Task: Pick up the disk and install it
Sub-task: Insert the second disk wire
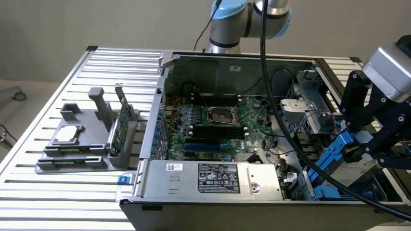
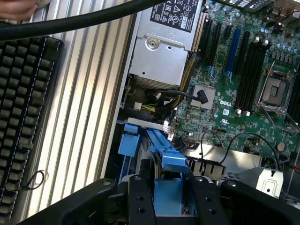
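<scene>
The gripper (image 2: 169,197) is closed on the disk (image 2: 168,187): in the wrist view its two black fingers (image 2: 140,199) press either side of the blue carrier. In the exterior view the gripper (image 1: 369,144) hangs over the case's (image 1: 224,65) corner at the exterior view's right, with the disk (image 1: 334,159) held tilted, its blue rails slanting down into the drive bay there.

So pickup looks done. Installation appears under way but not finished: the disk sits at an angle above the bay rather than flat and seated, and the gripper has not let go. More blue plastic lies lower in the bay; whether that is another carrier I cannot tell.

Beyond the disk, inside the case, is the power supply (image 1: 212,178) with its white label, then the motherboard (image 1: 218,125) with black and blue slots and an open CPU socket. A black cable (image 1: 263,72) runs down from the arm across the case.

Outside the case, at the exterior view's left, a grey fixture (image 1: 83,144) holds a silver chip (image 1: 67,134) and an upright green card (image 1: 121,127). Everything stands on a slatted aluminium table (image 1: 38,187). In the wrist view a black keyboard (image 2: 23,117) lies on the slats beside the case, with part of a hand (image 2: 18,7) at the picture's edge. Behind the table is a plain beige wall (image 1: 96,24).
</scene>
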Tool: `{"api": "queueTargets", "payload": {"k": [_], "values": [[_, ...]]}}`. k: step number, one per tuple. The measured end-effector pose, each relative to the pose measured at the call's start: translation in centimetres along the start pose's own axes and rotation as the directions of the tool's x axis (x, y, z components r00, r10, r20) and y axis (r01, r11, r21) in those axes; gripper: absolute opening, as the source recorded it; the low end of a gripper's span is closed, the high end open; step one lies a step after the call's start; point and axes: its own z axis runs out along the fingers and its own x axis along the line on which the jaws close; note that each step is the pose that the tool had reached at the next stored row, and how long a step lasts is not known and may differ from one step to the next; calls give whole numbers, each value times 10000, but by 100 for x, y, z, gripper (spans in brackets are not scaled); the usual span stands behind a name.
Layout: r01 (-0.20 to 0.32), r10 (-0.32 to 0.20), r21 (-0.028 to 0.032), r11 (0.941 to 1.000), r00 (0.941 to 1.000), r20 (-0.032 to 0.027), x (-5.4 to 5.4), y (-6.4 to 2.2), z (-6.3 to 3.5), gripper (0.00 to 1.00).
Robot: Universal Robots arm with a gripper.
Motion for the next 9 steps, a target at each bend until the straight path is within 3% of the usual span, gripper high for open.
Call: {"api": "queueTargets", "payload": {"k": [9], "values": [[0, 0, 0, 10000, 10000, 0, 0, 0, 0, 35]]}}
